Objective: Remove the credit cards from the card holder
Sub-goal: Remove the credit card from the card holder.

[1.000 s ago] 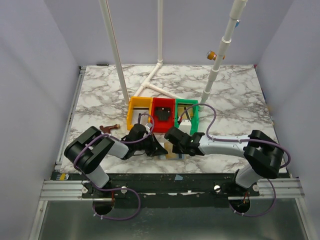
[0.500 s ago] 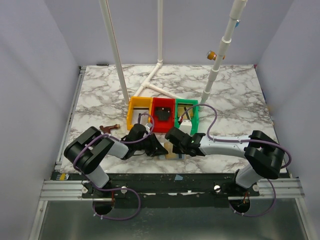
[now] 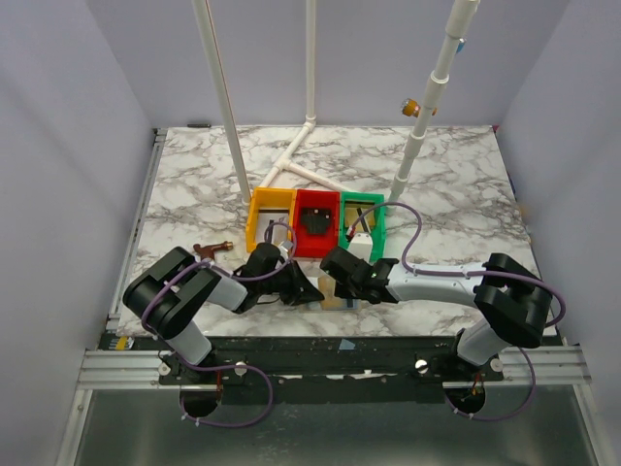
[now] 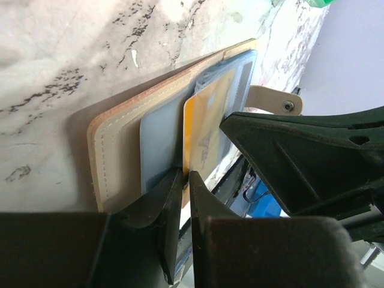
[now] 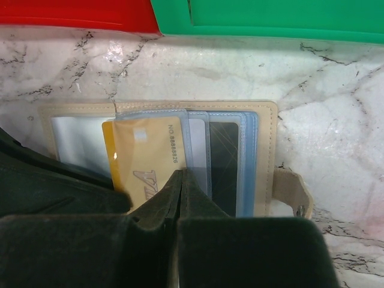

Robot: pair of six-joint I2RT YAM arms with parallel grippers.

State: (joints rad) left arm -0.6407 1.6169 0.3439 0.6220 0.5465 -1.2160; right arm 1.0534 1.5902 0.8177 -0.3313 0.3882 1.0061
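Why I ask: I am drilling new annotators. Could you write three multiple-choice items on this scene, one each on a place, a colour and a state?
1. Where is the tan stitched leather-look card holder?
A. on the white marble table, just on the arms' side of the red plastic tray and green plastic tray
B. on the floor
C. lifted in the air

2. What colour is the thin plastic card drawn partly out of the clear sleeves?
A. white
B. red
C. gold

3. How is the card holder?
A. folded shut and fastened
B. lying open, snap strap loose
C. standing on edge

Answers:
1 A: the right wrist view shows it flat on marble below both trays.
2 C: its shiny gold face carries printed digits.
3 B: both halves are spread and the strap hangs free at the side.
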